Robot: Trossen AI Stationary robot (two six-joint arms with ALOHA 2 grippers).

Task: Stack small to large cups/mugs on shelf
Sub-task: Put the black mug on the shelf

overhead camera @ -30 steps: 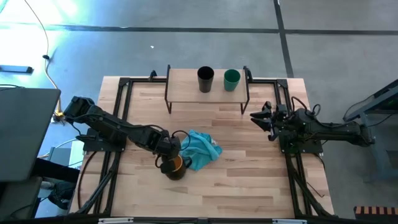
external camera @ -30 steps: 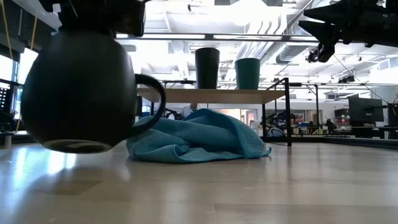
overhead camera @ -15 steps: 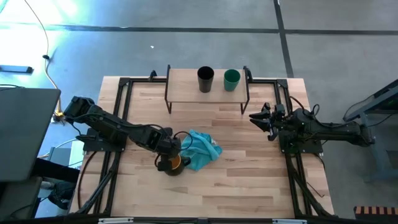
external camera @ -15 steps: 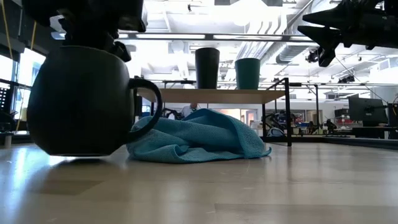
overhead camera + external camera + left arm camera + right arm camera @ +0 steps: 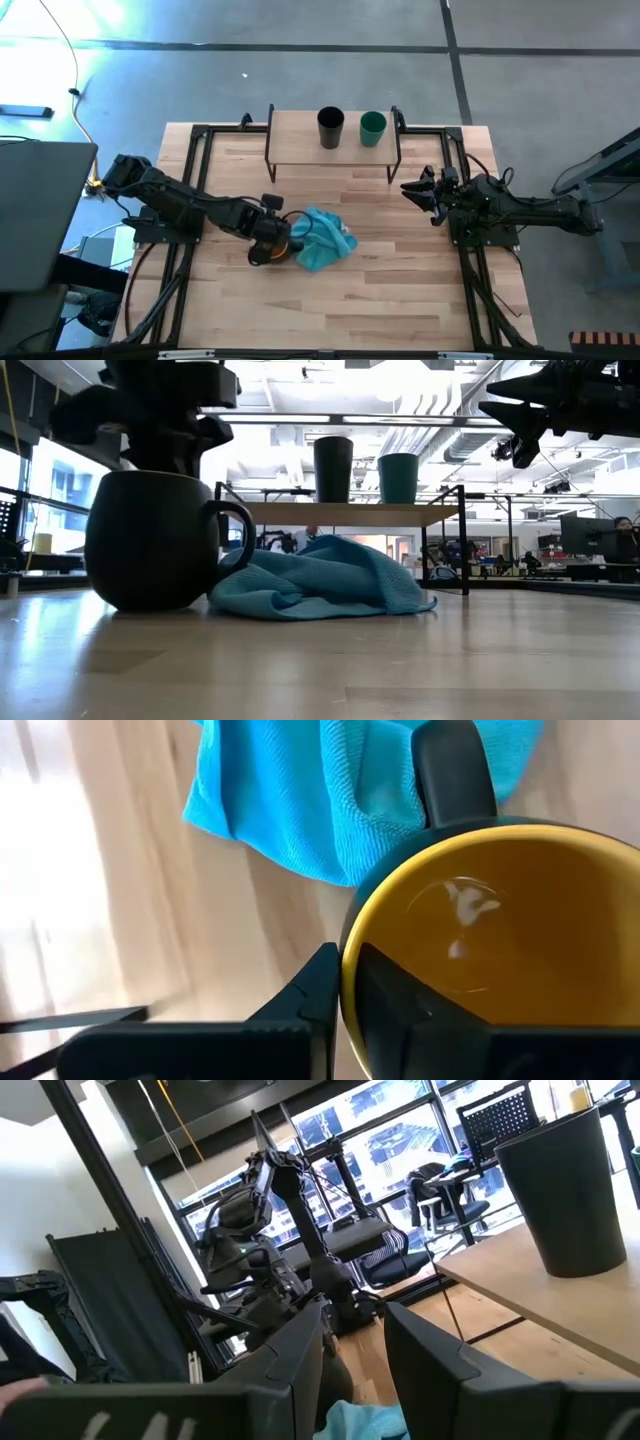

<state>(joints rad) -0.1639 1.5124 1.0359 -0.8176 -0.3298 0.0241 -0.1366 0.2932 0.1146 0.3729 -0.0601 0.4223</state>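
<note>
left tool (image 5: 266, 240) clamped on rim of mug (image 5: 155, 540), which sits on bench (image 5: 400, 290) touching the teal cloth (image 5: 322, 238). shelf (image 5: 300, 150) lies beyond, at far edge, left arm nearer. right tool (image 5: 418, 188) parted, empty, waiting beside shelf.

The high view looks straight down from well above, taking in the whole table (image 5: 400, 300) with the shelf (image 5: 300, 135) at upper centre, while the low view sits at table-top height, facing level across the wood toward that same shelf (image 5: 340, 512) at mid-frame. Both share the dark mug (image 5: 268, 250) and teal cloth (image 5: 322, 240), which loom close at the low view's left (image 5: 155, 540) and centre (image 5: 320, 580). The left wrist view hangs very near over the mug's yellow inside (image 5: 500, 920), and the right wrist view faces across the table, the black cup (image 5: 565, 1190) at upper right.
</note>
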